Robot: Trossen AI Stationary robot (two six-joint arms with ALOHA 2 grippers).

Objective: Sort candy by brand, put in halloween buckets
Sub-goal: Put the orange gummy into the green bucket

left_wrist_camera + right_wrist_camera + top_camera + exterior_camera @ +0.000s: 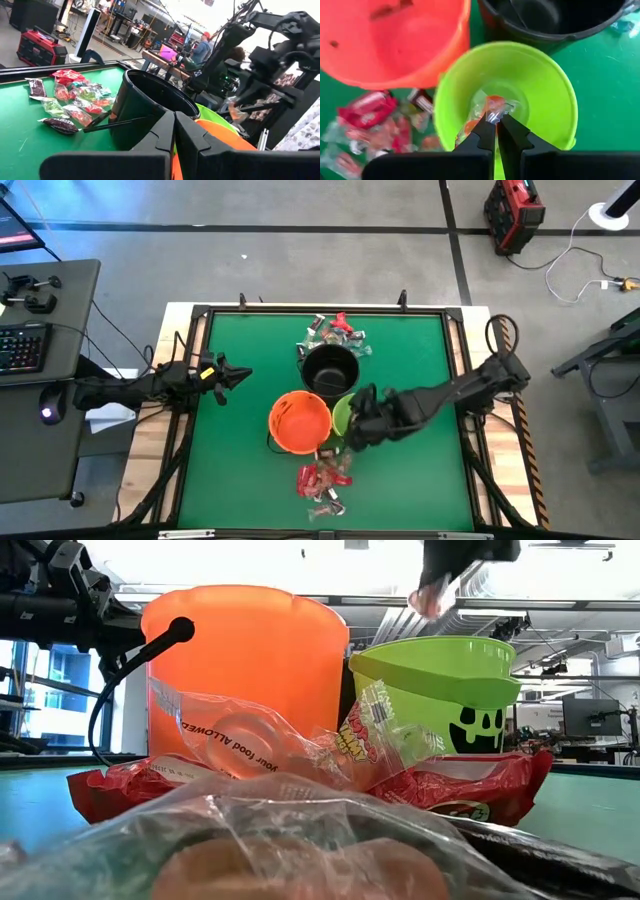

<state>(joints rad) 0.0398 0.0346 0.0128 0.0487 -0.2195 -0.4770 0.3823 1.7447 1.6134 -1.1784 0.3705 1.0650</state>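
Note:
Three halloween buckets stand mid-table: black [330, 368], orange [298, 422] and lime green [342, 410], the green one partly under my right arm. Above the green bucket [555, 85] my right gripper [496, 120] is shut on a clear-wrapped orange-red candy [493, 106], which also shows high in the low view [432, 602]. One heap of candy [335, 330] lies beyond the black bucket, and another heap [322, 480] lies near the front edge. My left gripper [240, 373] waits shut and level at the table's left, holding nothing. My right gripper pinches the candy by an edge of its clear wrapper [494, 116] between its two fingertips. The fingers slant steeply down from above. The candy hangs just past the tips, lifted clear, over the green bucket's opening.
The near heap's red and clear wrappers [330, 770] fill the front of the low view. Bare green table [420, 470] lies to the right and left of the buckets. A desk with a keyboard [25, 345] stands beyond the left edge.

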